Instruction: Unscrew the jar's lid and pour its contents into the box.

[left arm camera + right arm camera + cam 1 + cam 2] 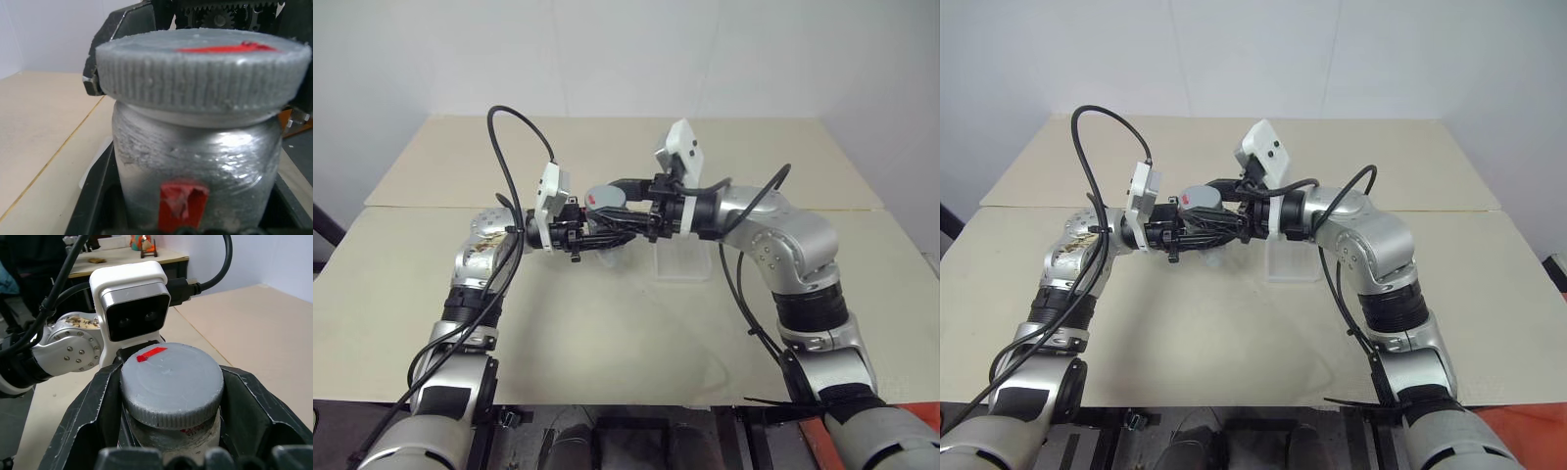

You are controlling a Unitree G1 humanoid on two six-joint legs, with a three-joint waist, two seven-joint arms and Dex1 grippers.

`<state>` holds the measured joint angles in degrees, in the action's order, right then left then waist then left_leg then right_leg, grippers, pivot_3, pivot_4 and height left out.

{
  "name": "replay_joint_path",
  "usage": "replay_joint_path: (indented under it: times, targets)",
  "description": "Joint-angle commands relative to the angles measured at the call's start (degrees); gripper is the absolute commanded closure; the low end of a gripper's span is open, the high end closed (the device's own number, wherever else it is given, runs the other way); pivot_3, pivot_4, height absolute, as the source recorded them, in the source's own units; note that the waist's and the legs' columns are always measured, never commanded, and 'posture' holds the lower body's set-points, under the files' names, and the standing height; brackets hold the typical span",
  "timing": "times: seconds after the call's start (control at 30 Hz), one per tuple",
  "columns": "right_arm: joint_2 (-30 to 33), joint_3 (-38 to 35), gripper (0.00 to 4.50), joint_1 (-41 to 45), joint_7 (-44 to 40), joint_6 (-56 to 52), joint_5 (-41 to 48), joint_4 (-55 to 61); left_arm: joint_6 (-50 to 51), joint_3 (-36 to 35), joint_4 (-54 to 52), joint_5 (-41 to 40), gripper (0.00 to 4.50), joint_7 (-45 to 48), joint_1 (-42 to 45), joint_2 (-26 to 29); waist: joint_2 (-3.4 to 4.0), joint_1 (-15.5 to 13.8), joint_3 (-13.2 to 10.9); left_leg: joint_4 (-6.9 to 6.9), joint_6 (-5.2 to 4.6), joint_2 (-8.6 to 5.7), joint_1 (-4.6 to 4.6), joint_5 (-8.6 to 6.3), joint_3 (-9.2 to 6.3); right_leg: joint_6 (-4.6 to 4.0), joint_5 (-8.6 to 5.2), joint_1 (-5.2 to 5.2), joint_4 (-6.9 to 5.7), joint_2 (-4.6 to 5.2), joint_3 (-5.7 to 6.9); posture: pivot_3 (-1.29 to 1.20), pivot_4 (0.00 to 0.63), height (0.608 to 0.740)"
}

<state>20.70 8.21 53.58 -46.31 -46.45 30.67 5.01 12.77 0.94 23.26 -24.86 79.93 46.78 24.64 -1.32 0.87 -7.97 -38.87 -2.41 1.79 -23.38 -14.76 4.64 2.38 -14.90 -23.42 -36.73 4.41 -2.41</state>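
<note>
Two grips set: left gripper clamps the jar upright above the table beside the box, right gripper closed on the lid — twist w/ jar steady, no tilt, pls.

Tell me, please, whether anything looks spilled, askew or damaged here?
Nothing stands out. The jar is upright in the left gripper, the lid sits level on it in the right gripper, and nothing has spilled on the table.

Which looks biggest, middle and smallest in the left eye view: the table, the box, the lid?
1. Table, by far the biggest.
2. Box.
3. Lid, smallest, and it looks clearly smaller than the box.
</note>
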Motion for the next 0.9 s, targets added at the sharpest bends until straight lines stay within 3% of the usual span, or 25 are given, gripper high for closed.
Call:
replay_joint_path:
  times: [0.03,0.47,0.67,0.9]
  targets:
    - [2.3,-5.3,1.71,4.7,-0.4,4.4,-0.5,-1.4,0.1,1.0,-1.6,-0.2,2.57,2.0,-1.0,0.3,0.0,0.0,0.0,0.0,0.0,0.0,0.0,0.0,0.0,0.0,0.0,0.0,0.0,-0.01,0.0,0.0,0.15,0.74]
    - [3.4,-10.4,1.71,5.1,-1.4,5.3,1.0,-3.7,-0.2,1.8,-1.1,0.1,2.57,3.6,-1.2,0.6,0.01,0.0,0.0,0.02,0.0,0.02,-0.03,0.0,0.03,0.0,0.0,-0.05,0.0,0.01,-0.01,0.0,0.15,0.74]
    - [7.8,-14.2,1.71,-4.8,3.0,9.8,-3.6,-3.5,-1.7,0.4,-0.4,0.3,2.57,1.6,-0.2,0.7,0.01,-0.5,0.0,0.01,-0.02,0.0,-0.08,-0.01,-0.02,0.0,0.0,0.0,0.05,0.06,0.03,0.0,0.15,0.74]
    - [8.7,-22.3,1.71,-20.0,15.6,14.1,-9.1,-6.7,-2.0,-1.0,-1.0,-0.1,2.57,-1.1,-0.3,0.7,0.01,-0.2,0.0,0.04,-0.01,0.01,-0.11,0.0,0.01,0.0,0.0,-0.07,0.06,0.04,-0.01,0.0,0.15,0.74]
